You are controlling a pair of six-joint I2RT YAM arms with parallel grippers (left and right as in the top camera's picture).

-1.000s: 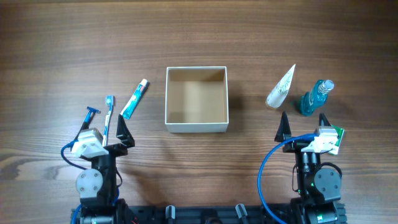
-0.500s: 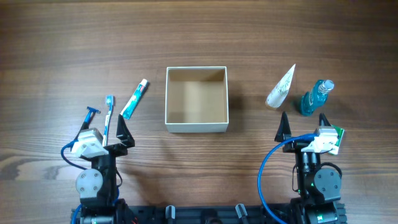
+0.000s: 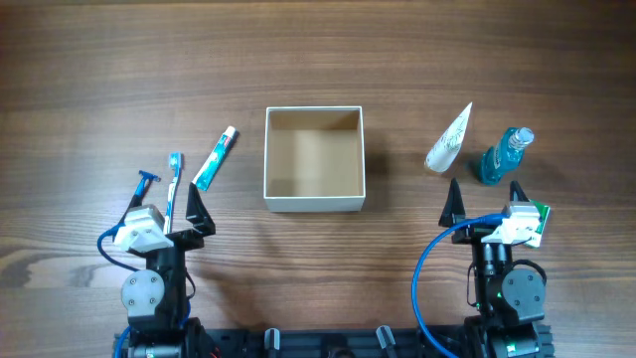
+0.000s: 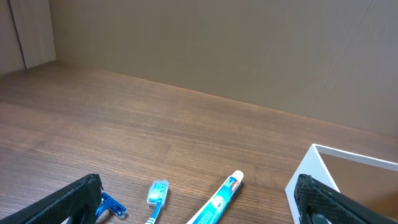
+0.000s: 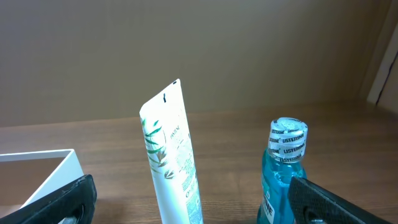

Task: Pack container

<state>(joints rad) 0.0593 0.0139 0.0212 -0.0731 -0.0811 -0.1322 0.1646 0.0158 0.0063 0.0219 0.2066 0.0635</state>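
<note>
Your container (image 3: 314,203) sits mid-table, between both arms and farther out. Your left gripper (image 3: 167,204) stands spread beside the toothbrush (image 3: 174,174) and toothpaste (image 3: 215,158). Your right gripper (image 3: 485,204) stands spread near the white tube (image 3: 450,139) and mouthwash bottle (image 3: 502,154).

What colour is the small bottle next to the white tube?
The bottle is see-through turquoise blue; the right wrist view shows it best.
</note>
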